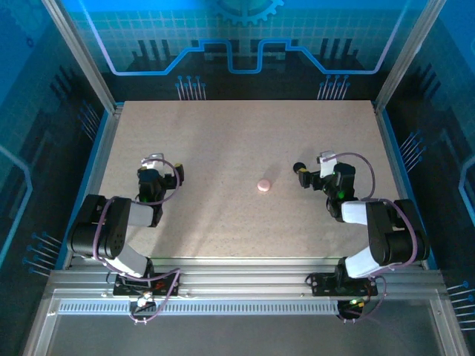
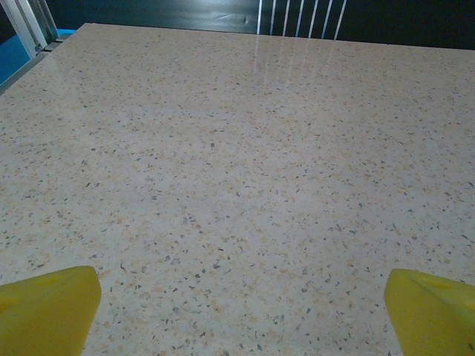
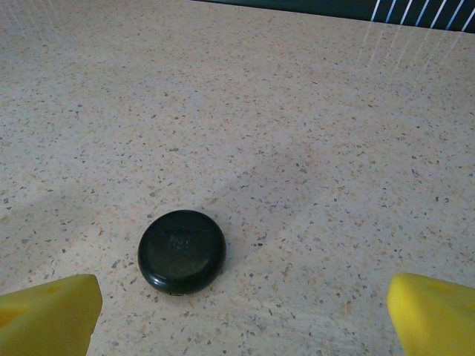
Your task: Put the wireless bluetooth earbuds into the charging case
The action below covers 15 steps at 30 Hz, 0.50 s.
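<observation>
Getting ready looks like the step in hand, since nothing is picked up yet. The left tool [image 2: 239, 311] is wide open and holds nothing, with bare bench [image 2: 237, 148] ahead of it. The right tool [image 3: 241, 311] is wide open too and holds nothing. A black round disc [image 3: 182, 252] lies just ahead of it, not touching.

The pink case [image 1: 264, 185] sits flat on the bench between the two tools. It is nearer the right one and well apart from both. It is round, so I see no long side. It is too small to tell which way its lid or hinge faces, or if it is open. I cannot tell where the earbuds are.

I think the next move calls for finding an earbud. Then a tool must close softly on such a tiny thing. The case must be open first.
</observation>
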Available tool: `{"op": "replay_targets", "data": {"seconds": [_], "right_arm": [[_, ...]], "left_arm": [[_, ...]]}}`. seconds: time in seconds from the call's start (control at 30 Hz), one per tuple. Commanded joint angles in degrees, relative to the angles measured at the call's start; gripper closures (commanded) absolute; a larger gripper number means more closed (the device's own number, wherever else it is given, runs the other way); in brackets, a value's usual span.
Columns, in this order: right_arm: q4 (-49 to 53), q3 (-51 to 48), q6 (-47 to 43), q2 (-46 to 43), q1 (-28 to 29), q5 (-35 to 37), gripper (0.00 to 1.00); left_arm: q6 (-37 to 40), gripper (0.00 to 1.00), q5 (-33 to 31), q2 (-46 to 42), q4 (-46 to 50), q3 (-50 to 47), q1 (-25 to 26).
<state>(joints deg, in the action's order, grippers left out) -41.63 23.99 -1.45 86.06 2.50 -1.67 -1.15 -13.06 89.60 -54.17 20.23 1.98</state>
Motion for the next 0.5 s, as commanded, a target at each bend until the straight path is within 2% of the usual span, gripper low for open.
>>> {"op": "replay_targets", "data": {"seconds": [0.0,0.47], "right_arm": [[-1.18,0.97,0.49,0.16,-0.22,0.70,0.00],[-1.18,0.90,0.50,0.16,-0.22,0.70,0.00]], "left_arm": [[0.62,0.01,1.63,-0.75,0.38,1.34,-0.30],[0.19,0.01,0.30,-0.66,-0.23,0.93,-0.31]]}}
